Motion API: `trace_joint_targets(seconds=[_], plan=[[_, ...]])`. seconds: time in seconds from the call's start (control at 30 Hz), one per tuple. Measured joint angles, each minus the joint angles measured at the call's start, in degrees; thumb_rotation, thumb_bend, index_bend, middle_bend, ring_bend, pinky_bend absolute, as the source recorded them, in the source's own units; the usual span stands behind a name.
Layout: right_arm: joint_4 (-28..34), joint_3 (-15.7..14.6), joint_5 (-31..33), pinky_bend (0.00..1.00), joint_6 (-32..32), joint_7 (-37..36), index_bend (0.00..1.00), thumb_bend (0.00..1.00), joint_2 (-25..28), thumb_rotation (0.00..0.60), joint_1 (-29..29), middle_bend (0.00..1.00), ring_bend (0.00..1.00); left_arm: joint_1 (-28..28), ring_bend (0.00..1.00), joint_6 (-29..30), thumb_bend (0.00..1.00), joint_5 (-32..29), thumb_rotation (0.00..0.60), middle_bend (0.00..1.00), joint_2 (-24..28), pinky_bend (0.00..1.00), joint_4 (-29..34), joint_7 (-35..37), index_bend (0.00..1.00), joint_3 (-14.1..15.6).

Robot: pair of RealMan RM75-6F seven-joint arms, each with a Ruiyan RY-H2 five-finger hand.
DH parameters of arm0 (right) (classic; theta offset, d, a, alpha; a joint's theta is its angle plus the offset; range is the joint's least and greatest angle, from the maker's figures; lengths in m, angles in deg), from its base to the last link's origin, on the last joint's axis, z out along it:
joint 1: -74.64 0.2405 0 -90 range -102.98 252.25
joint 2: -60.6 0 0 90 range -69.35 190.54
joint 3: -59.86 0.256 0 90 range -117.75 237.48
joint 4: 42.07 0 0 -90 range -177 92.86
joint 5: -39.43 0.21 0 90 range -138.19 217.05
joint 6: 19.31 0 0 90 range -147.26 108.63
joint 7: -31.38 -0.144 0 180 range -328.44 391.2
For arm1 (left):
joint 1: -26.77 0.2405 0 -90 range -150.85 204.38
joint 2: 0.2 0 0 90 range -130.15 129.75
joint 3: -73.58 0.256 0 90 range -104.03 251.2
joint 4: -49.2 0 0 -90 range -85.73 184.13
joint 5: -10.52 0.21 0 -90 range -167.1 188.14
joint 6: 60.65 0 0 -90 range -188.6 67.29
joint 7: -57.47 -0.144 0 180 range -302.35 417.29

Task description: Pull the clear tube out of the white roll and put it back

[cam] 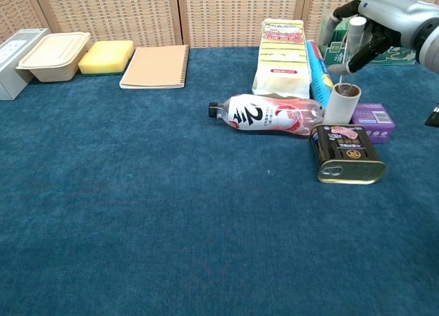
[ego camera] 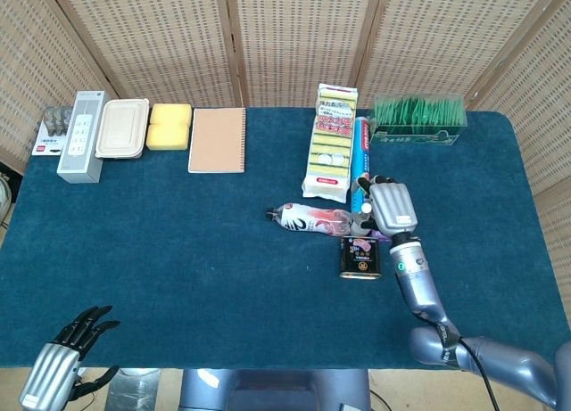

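The right hand (cam: 360, 29) was letting go of the tube (cam: 352, 45) in the roll (cam: 341, 103). Keeping it upright seemed wise. The left hand (ego camera: 67, 357) hung open.

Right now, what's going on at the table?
The right hand is letting go of the clear tube, upright in the white roll, which stands between the bottle and the purple box, just behind the tin. The tube's lower end is down inside the roll. The left hand hangs open at the near table edge, holding nothing.
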Motion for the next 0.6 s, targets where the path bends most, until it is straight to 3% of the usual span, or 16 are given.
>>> trace_joint_targets(seconds=[0.6], plan=[[1.9,0.1,0.2,0.25,1.3,1.2,0.23,0.19,2.8,0.600,-0.4,0.17,0.17,-0.1,0.12,0.0,0.18,0.4,0.600,0.15,0.1,0.27,0.1,0.1,0.24,0.2]])
